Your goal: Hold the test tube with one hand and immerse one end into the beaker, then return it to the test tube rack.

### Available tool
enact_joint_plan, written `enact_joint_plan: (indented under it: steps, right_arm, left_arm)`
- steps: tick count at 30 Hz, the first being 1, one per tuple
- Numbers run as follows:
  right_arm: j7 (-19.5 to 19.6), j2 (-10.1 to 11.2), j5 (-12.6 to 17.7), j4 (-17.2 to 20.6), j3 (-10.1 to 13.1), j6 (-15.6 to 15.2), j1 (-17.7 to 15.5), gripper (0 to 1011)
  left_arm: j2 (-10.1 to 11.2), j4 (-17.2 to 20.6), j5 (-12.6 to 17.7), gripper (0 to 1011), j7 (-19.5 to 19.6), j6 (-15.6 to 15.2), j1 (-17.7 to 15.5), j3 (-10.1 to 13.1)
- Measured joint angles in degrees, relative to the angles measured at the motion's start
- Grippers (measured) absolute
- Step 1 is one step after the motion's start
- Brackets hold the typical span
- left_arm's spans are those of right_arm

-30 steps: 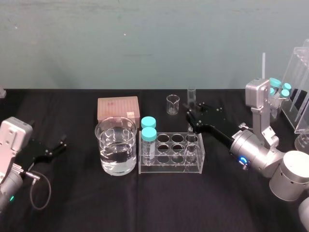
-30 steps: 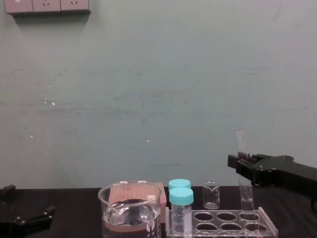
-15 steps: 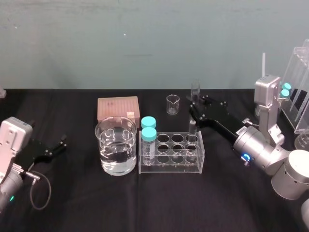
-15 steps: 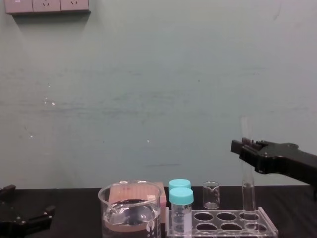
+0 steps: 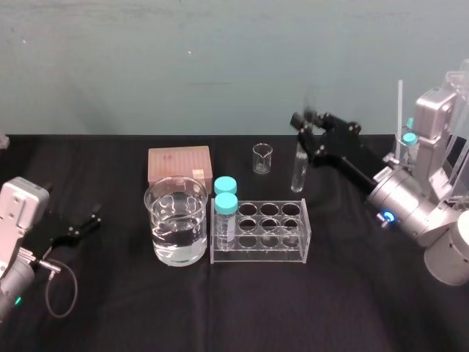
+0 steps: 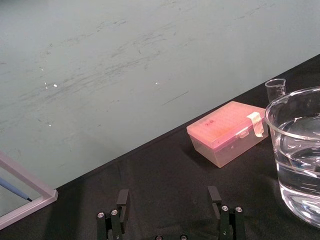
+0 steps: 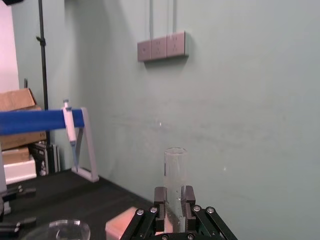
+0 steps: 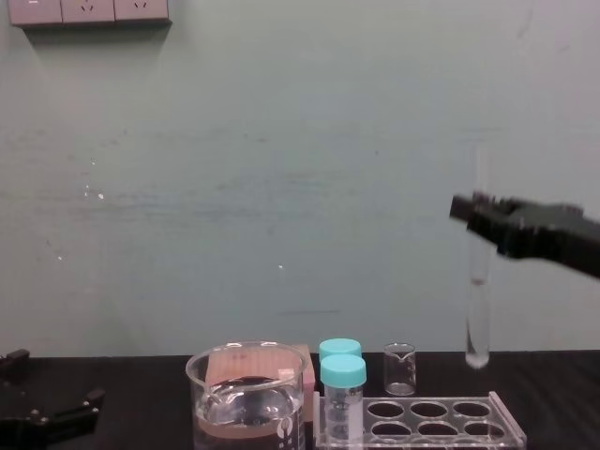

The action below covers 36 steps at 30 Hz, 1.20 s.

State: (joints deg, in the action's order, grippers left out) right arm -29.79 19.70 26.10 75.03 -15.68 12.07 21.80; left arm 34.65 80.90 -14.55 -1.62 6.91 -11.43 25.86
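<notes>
Gripping the upright test tube (image 8: 479, 309) near its top, the right gripper (image 8: 473, 214) holds it above the test tube rack's (image 5: 257, 254) right end (left gripper (image 5: 86, 222) parked, fingers apart).

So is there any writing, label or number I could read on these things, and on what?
Nothing here can be read.
Beaker: faint white printed marks low on its wall, too small to read.
Pink box: a strip of tape at its lid, no writing visible.
Test tube, held upright in the right hand: plain glass, no marks seen.
Left hand, parked at the table's left: no label seen.
</notes>
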Motion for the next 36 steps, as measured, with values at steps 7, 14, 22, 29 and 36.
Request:
enact_joint_plan:
  steps: [7, 14, 22, 29, 36]
  right_arm:
    - [1.4, 1.3, 0.1, 3.1, 1.4, -1.0, -0.1, 226]
    - [3.7, 1.7, -0.5, 4.6, 2.3, -2.1, -0.1, 226]
    - [4.5, 1.4, -1.0, 4.8, 2.9, -2.4, -0.1, 226]
    - [4.6, 1.0, -1.2, 4.7, 2.9, -2.5, -0.3, 226]
    - [4.8, 0.8, -1.3, 4.7, 3.0, -2.6, -0.5, 226]
  left_arm:
    - [0.0, 0.0, 0.0, 1000, 0.0, 0.0, 0.0, 0.0]
    - [0.0, 0.0, 0.0, 1000, 0.0, 0.0, 0.0, 0.0]
    - [0.0, 0.0, 0.0, 1000, 0.0, 0.0, 0.0, 0.0]
    - [0.0, 0.0, 0.0, 1000, 0.0, 0.0, 0.0, 0.0]
    - [0.0, 0.0, 0.0, 1000, 0.0, 0.0, 0.0, 0.0]
